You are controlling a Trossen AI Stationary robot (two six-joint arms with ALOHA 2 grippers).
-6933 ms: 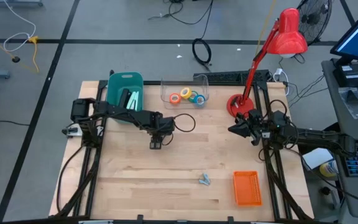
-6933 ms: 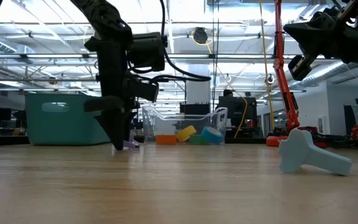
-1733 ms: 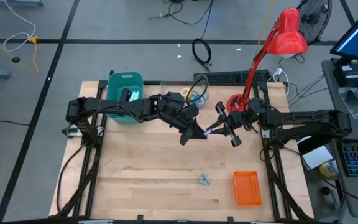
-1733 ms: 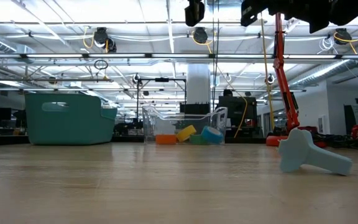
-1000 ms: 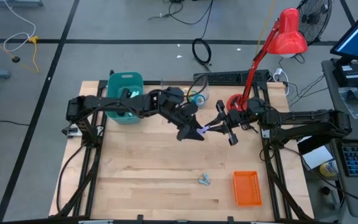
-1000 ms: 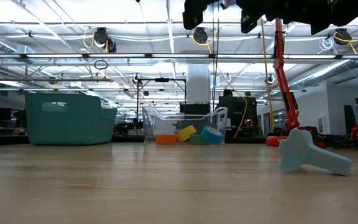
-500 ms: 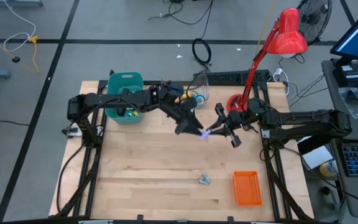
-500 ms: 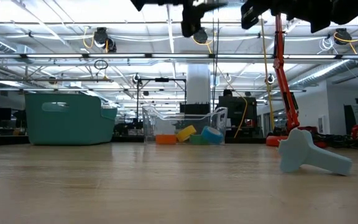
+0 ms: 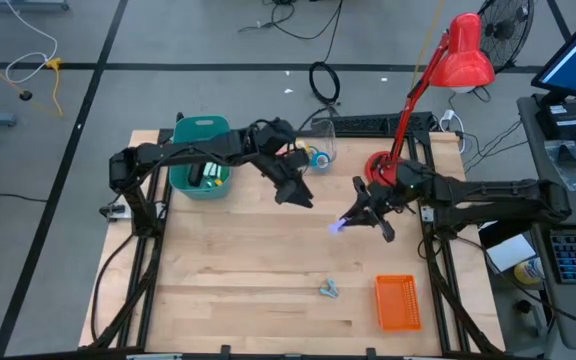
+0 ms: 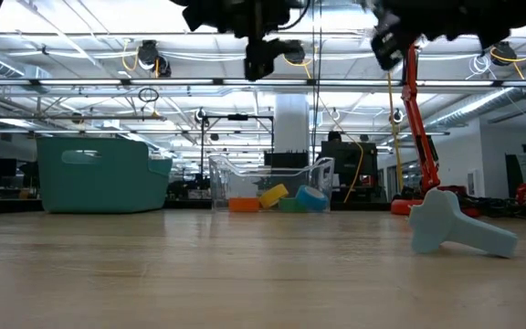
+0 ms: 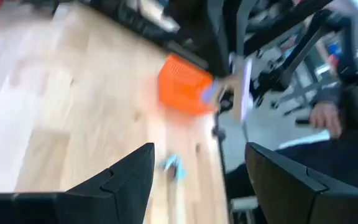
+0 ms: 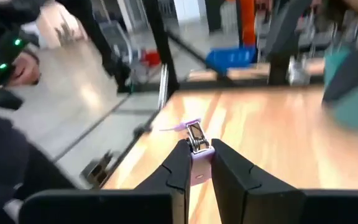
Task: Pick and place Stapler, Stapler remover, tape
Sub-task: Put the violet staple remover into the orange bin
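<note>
The two grippers, nose to nose half a second ago, have parted. The left gripper (image 9: 299,194) has pulled back toward the upper middle of the high view, its fingers (image 11: 129,180) spread with nothing between them. The right gripper (image 9: 346,220) sits right of centre, clamped on the stapler remover (image 12: 192,140) (a small purple piece). The tape (image 9: 315,157) lies in the clear bin (image 10: 268,185), upper centre. Both arms reach inward, raised above the table (image 9: 228,270).

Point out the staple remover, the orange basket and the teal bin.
staple remover (image 12: 194,144): right wrist view, its purple body between the right gripper's fingers.
orange basket (image 9: 397,302): high view, its floor.
teal bin (image 10: 99,174): low view, its front wall.
</note>
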